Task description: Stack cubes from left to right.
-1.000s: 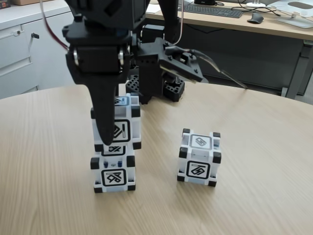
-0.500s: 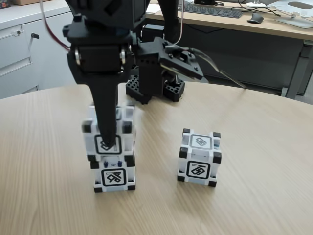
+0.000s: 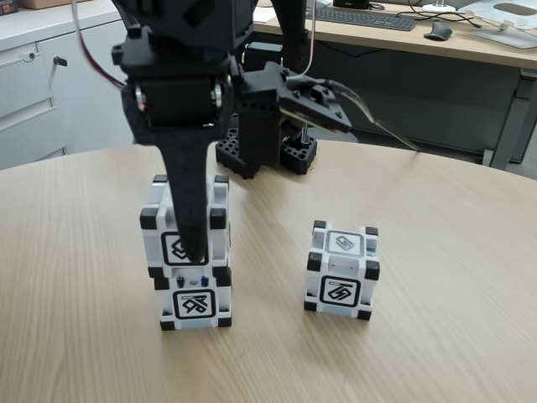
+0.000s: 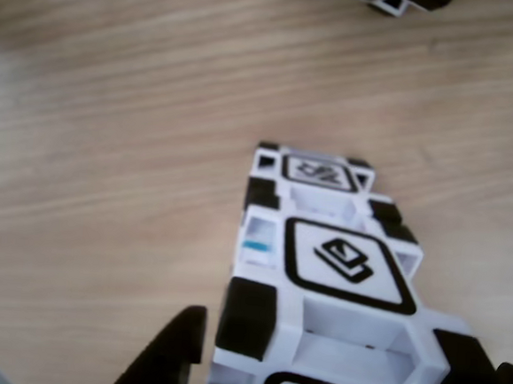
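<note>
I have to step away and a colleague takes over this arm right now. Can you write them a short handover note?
Gripper: part open around the upper white-grey plastic cube with black corners, releasing it.
That upper cube sits on the lower matching cube, set slightly to the left in the fixed view rather than flush.
The third matching cube stands alone on the wooden table, to the right in that view, apart from the stack.
Done: two cubes stacked.
Left: finish opening the gripper, probably check the top cube stays put, then fetch the third cube and place it on top.
</note>
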You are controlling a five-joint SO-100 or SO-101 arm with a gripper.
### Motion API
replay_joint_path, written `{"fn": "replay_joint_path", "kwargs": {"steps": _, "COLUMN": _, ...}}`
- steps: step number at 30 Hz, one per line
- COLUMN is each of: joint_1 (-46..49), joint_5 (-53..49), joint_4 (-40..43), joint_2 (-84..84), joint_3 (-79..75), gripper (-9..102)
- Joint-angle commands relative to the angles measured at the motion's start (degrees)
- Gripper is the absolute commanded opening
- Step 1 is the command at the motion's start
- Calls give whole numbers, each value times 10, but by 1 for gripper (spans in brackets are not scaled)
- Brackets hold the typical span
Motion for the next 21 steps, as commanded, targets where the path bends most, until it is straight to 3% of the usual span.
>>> {"fn": "replay_joint_path", "kwargs": {"steps": 1, "joint_1": -3, "joint_5": 7, "joint_4": 4, "joint_2": 11, "joint_3": -14, "gripper": 36}}
{"fn": "replay_joint_path", "kwargs": {"steps": 21, "joint_1": -111, "joint_5": 67, "joint_4": -2, "joint_2": -15, "joint_3": -4, "gripper": 36}}
